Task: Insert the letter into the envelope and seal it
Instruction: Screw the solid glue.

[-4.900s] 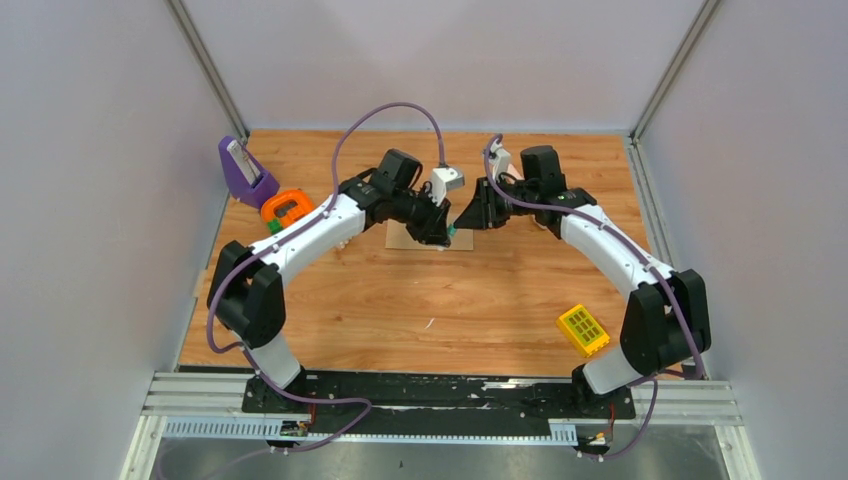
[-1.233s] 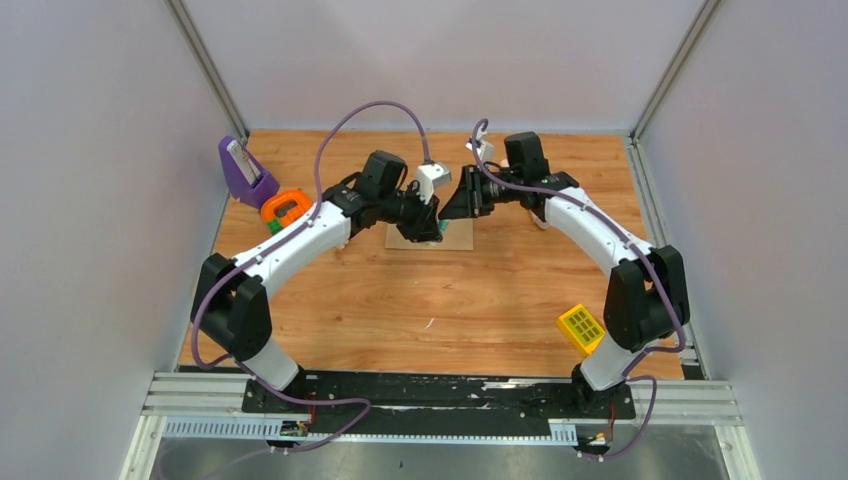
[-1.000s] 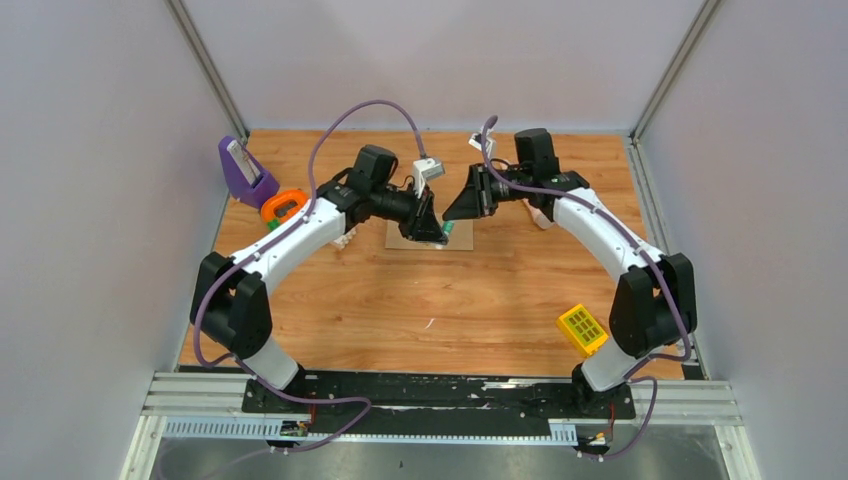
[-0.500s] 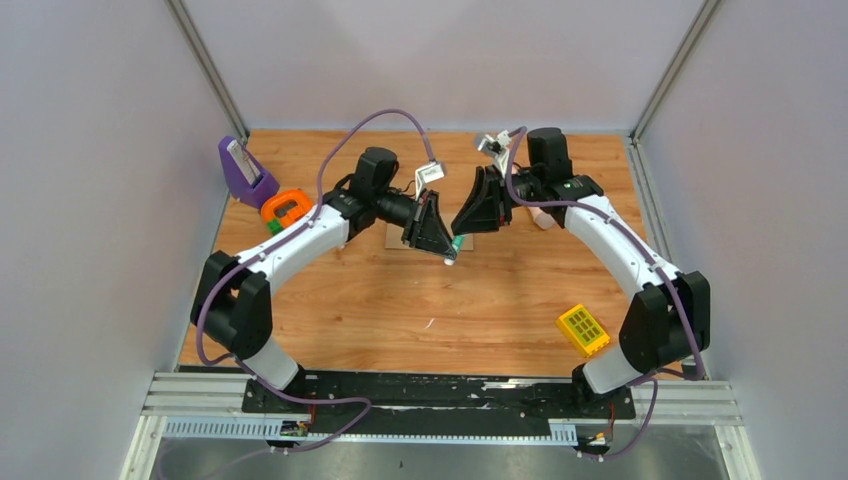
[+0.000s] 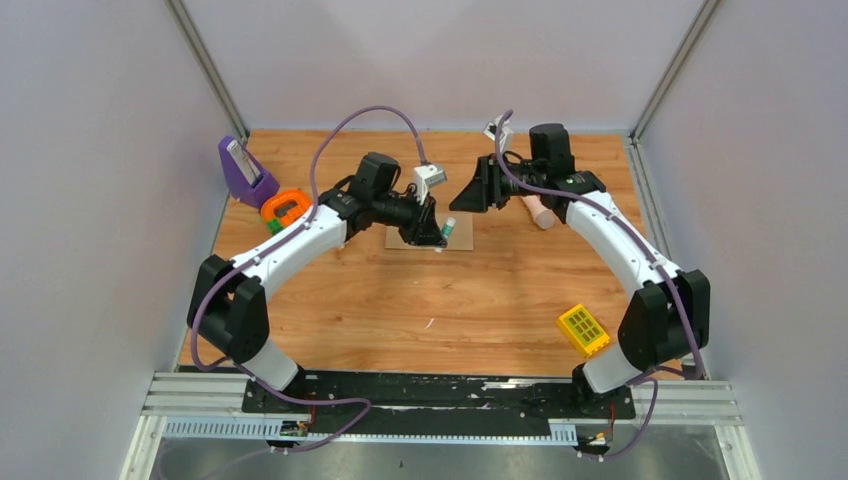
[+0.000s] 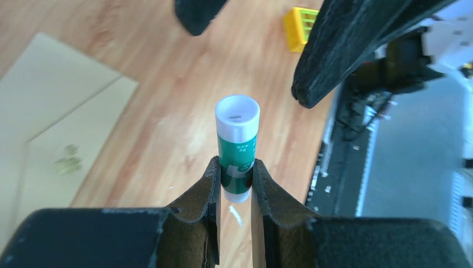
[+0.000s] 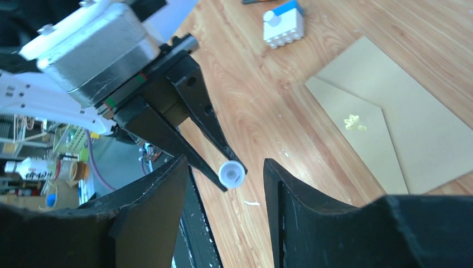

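Note:
The tan envelope (image 5: 462, 237) lies flat at mid-table, its pointed flap folded down over the body (image 7: 385, 120), with a small yellow-green smear on it. No letter shows in any view. My left gripper (image 5: 438, 236) hovers over the envelope's middle, shut on a green glue stick (image 6: 237, 142) with a white cap (image 7: 231, 173). My right gripper (image 5: 470, 194) stands open a little right of it and faces it. Its fingers (image 6: 346, 50) are apart from the stick. In the left wrist view the envelope (image 6: 56, 106) lies to the left.
A purple holder (image 5: 245, 172) and an orange object (image 5: 285, 208) sit at the left edge. A yellow block (image 5: 583, 330) lies near the right arm's base, and a pale cylinder (image 5: 538, 212) lies under the right forearm. A white and blue block (image 7: 283, 23) rests beyond the envelope.
My right gripper has opened and drawn back up, away from the glue stick. My left gripper still holds the stick over the envelope.

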`<state>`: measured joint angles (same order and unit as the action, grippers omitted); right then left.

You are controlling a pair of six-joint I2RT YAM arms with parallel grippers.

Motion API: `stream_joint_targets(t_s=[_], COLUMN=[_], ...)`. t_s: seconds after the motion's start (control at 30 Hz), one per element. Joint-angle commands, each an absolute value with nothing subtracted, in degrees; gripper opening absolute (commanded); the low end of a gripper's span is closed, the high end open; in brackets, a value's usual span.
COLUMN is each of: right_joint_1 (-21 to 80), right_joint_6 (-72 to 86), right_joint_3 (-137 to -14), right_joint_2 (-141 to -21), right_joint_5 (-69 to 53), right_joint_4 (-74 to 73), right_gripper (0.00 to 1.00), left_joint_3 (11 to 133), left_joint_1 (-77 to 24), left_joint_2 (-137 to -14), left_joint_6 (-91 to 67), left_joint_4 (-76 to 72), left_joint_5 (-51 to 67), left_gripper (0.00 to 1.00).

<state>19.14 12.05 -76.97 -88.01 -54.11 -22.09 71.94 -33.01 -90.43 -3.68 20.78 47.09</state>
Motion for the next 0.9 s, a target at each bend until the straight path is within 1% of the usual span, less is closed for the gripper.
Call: stream_joint_targets(t_s=[0.0,0.13,0.3,0.4,0.47,0.53,0.87], right_joint_1=[20.2,21.9,22.5,22.5,22.5,22.5,22.8], right_joint_6=[16.4,15.9,15.6,15.5,15.4,15.3,15.7], right_joint_3=[-78.4,-78.7,-79.6,-80.0,-80.1,-80.3,-81.5], right_joint_2=[-90.9,-93.4,-95.6,-95.9,-95.8,-95.9,-97.0], right_joint_5=[-46.1,-45.0,-45.5,-46.2,-46.2,-46.3,-50.0], right_joint_4=[-24.4,-25.0,-25.4,-25.5,-25.5,-25.6,-25.6], right_gripper=[0.54,0.54,0.52,0.49,0.43,0.40,0.41], left_joint_3=[74.8,74.8,75.0,74.9,74.8,74.8,74.8], left_joint_1=[-33.6,-33.8,-34.2,-34.4,-34.4,-34.5,-34.9], left_joint_2=[-88.3,-88.2,-88.5,-88.6,-88.7,-88.8,-88.8], left_joint_6=[-0.1,1.6,2.0,2.3,2.4,2.4,2.8], left_joint_4=[22.6,23.2,23.4,23.4,23.4,23.4,23.7], left_joint_5=[33.3,30.7,30.5,30.3,30.2,30.3,31.1], left_gripper=[0.00,0.00,0.00,0.00,0.00,0.00,0.00])
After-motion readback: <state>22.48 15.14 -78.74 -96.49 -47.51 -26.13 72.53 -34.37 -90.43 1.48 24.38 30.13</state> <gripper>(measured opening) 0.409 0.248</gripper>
